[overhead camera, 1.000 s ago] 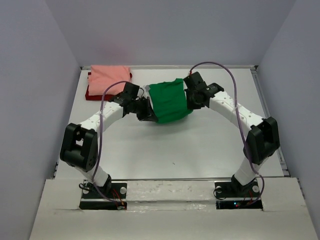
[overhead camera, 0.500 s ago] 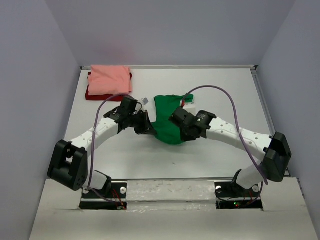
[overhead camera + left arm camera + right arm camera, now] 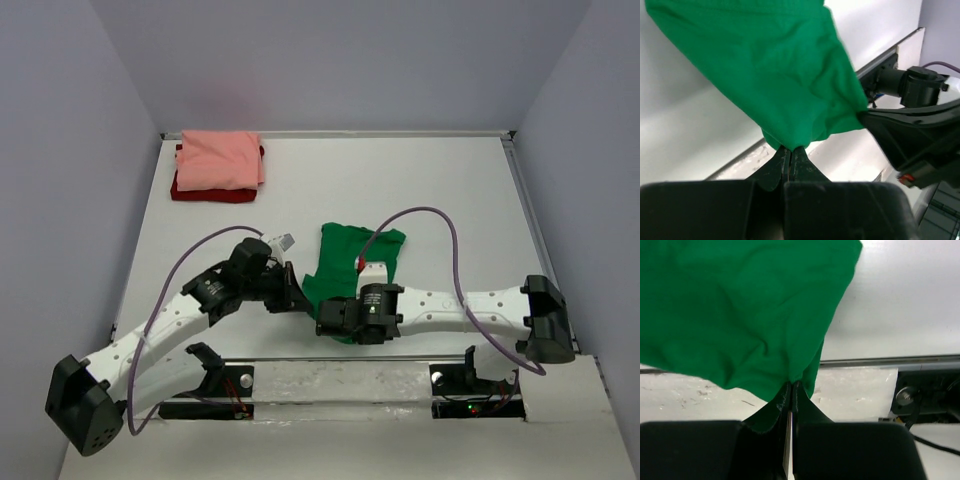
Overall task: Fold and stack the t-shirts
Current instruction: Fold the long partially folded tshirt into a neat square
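Near the white worktop's [image 3: 450,200] front edge, the bright green short-sleeved cotton t-shirt [image 3: 347,262] lies partly spread, its near end lifted. Left gripper [image 3: 791,151] clenched on one near corner, right gripper [image 3: 791,386] clenched on the other, close together. Likely keeps the edge taut for flattening or folding. Folded salmon pink t-shirt [image 3: 220,158] sits on the dark red t-shirt [image 3: 210,193] at far left, well apart. Probably the stack.

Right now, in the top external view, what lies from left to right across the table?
Folded salmon pink cotton shirt stacked on the dark red shirt → left gripper → bright green cotton t-shirt. The right gripper overlaps the green one, so it is left out.
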Tool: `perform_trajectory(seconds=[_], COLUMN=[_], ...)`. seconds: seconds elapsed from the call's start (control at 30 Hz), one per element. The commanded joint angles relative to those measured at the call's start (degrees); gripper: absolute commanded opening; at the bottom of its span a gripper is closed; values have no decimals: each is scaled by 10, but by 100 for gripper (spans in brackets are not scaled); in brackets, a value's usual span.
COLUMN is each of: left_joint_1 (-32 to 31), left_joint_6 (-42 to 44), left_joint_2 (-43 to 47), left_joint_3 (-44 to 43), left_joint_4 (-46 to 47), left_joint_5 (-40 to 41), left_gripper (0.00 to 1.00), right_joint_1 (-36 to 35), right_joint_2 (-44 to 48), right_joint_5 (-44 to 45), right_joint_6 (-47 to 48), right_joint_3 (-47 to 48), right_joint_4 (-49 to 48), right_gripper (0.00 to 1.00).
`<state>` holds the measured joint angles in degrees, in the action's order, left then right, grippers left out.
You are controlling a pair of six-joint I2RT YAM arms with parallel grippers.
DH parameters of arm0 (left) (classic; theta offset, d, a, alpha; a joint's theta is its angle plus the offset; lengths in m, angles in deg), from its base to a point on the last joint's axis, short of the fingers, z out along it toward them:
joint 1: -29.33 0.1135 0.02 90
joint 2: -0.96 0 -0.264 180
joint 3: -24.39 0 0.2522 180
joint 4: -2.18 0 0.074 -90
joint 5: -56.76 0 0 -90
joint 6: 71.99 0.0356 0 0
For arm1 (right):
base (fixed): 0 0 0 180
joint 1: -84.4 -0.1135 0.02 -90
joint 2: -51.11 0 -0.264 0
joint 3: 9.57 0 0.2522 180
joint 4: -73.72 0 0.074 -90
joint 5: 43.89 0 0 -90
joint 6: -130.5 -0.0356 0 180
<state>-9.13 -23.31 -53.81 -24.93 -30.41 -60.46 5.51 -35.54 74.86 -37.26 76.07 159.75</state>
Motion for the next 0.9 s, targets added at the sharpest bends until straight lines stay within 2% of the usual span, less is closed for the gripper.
perform_trajectory(seconds=[0.0,0.13,0.33,0.63,0.87], left_joint_1=[-22,-27,-27,-18,24], left_joint_6=[-53,-52,-11,48,113], left_joint_2=[55,62,-12,-150,-280], left_joint_3=[-4,-21,-74,-151,-279], left_joint_4=[-47,-57,-46,-14,-25], left_joint_5=[37,53,64,67,63], left_gripper=[0,0,0,0,0], right_joint_1=[-35,-40,25,174,281], right_joint_2=[-34,-31,-17,3,-21], right_joint_5=[36,60,100,128,85], right_joint_6=[-136,-164,-99,129,334], right_joint_3=[34,41,56,48,98], right_joint_4=[95,118,123,-18,-134], right_gripper=[0,0,0,0,0])
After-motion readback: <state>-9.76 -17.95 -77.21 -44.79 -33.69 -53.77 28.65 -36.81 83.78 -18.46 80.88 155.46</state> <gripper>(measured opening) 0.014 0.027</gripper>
